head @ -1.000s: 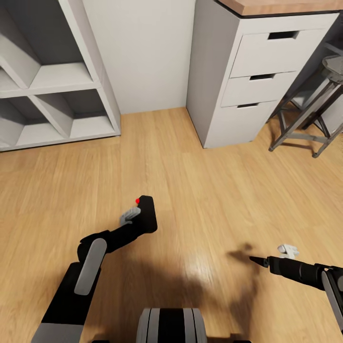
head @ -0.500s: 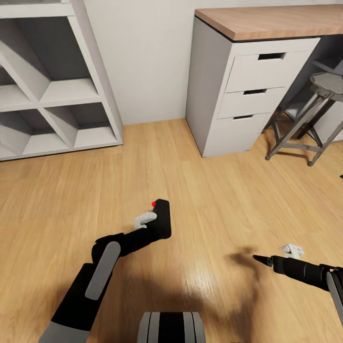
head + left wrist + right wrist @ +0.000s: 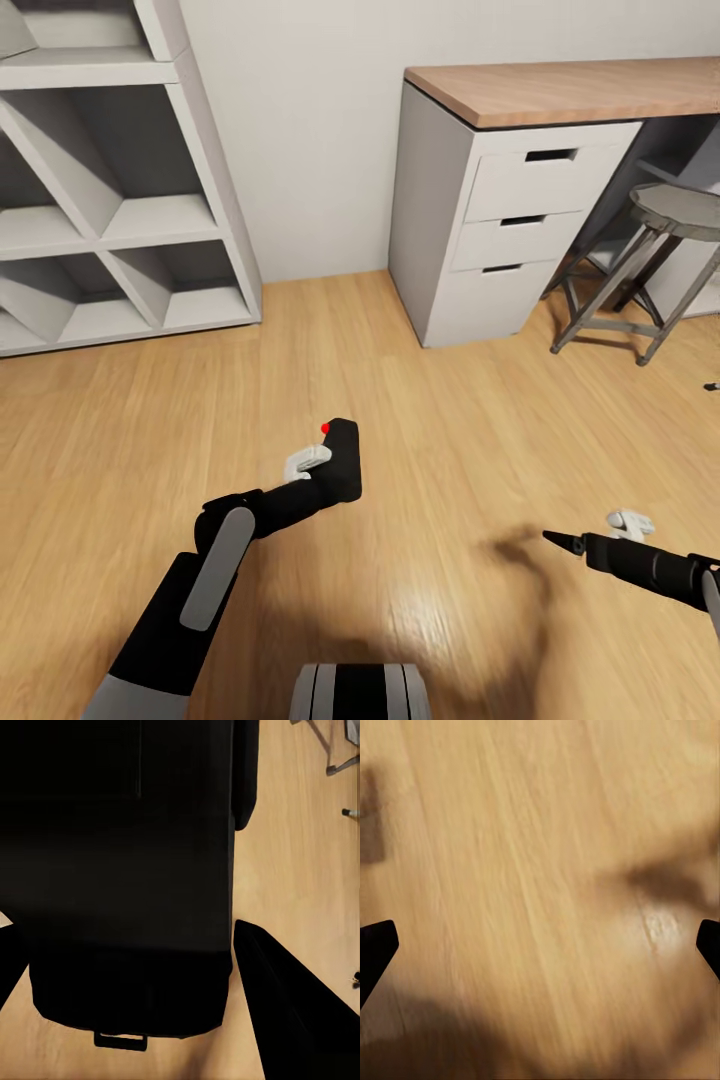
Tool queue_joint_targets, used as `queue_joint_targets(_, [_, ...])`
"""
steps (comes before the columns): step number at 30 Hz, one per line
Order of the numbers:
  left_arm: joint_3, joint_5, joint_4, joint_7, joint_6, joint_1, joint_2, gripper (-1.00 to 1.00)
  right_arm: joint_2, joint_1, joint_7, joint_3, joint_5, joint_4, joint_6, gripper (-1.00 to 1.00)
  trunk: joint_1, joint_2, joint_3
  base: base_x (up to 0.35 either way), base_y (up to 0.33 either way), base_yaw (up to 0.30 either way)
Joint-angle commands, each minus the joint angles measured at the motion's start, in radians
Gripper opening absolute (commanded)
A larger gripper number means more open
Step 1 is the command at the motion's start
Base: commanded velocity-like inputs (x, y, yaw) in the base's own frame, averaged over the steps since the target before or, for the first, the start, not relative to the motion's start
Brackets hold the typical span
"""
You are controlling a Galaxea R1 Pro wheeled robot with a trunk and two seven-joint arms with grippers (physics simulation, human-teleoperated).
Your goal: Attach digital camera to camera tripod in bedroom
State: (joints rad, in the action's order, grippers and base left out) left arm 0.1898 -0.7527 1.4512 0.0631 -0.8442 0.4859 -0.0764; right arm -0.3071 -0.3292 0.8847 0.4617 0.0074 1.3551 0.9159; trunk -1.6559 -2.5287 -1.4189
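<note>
L gripper (image 3: 325, 470) clamps camera (image 3: 340, 462) clear of floor (image 3: 420, 420) for carrying; R gripper (image 3: 540, 945) spread wide, holding nothing.

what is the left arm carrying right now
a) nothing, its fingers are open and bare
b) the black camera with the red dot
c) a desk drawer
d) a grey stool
b: in the head view the left gripper is closed around the digital camera, red dot on top, held above the wood floor; the left wrist view shows the black body between the fingers.
</note>
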Motion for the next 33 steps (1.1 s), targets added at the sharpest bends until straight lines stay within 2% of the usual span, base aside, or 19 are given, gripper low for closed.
queue_joint_targets(1, [0.0,-0.007,0.001,0.004,-0.004,0.0,0.0,-1.0,0.0,-0.001,0.004,0.001,0.002,0.006,0.007,1.0,0.001,0.0,0.003,0.0,0.0,0.0])
queue_joint_targets(4, [0.0,-0.007,0.0,0.004,-0.004,0.0,-0.002,-1.0,-0.007,-0.001,0.004,0.004,0.006,0.037,0.011,1.0,0.002,0.001,0.015,0.0,0.0,0.0])
queue_joint_targets(7, [0.0,-0.007,-0.001,0.005,-0.004,0.0,-0.004,-1.0,-0.018,-0.001,0.004,0.03,0.018,0.059,0.017,1.0,0.003,0.001,0.027,0.0,0.0,0.0])
queue_joint_targets(10, [0.0,-0.007,-0.001,0.006,-0.004,0.0,-0.005,-1.0,-0.024,-0.001,0.004,0.073,0.026,0.079,0.025,1.0,0.005,0.002,0.038,0.0,0.0,0.0])
queue_joint_targets(13, [0.0,-0.006,-0.002,0.006,-0.003,0.0,-0.006,-1.0,-0.029,-0.001,0.003,0.13,0.081,0.092,0.032,1.0,0.006,0.003,0.05,0.0,0.0,0.0])
queue_joint_targets(15, [0.0,-0.006,-0.002,0.006,-0.003,0.0,-0.006,-1.0,-0.029,-0.001,0.003,0.141,0.105,0.094,0.033,1.0,0.007,0.003,0.057,0.0,0.0,0.0])
queue_joint_targets(17, [0.0,-0.006,-0.002,0.006,-0.003,0.0,-0.006,-1.0,-0.029,-0.001,0.003,0.149,0.135,0.096,0.034,1.0,0.008,0.004,0.065,0.0,0.0,0.0])
queue_joint_targets(22, [0.0,-0.005,-0.002,0.006,-0.002,0.0,-0.006,-1.0,-0.029,-0.001,0.004,0.155,0.163,0.099,0.035,1.0,0.01,0.005,0.085,0.0,0.0,0.0])
queue_joint_targets(31, [0.0,-0.005,-0.002,0.006,-0.001,0.0,-0.006,-1.0,-0.016,-0.001,0.032,0.15,0.165,0.12,0.035,1.0,0.014,0.007,0.119,0.0,0.0,0.0])
queue_joint_targets(32, [-0.001,-0.005,-0.003,0.006,-0.001,0.0,-0.006,-1.0,0.007,-0.001,0.037,0.147,0.164,0.125,0.036,1.0,0.015,0.007,0.123,0.0,0.0,0.0])
queue_joint_targets(33, [-0.001,-0.005,-0.003,0.006,-0.001,0.0,-0.006,-1.0,0.016,-0.001,0.038,0.147,0.164,0.125,0.036,1.0,0.015,0.007,0.127,0.0,0.0,0.0])
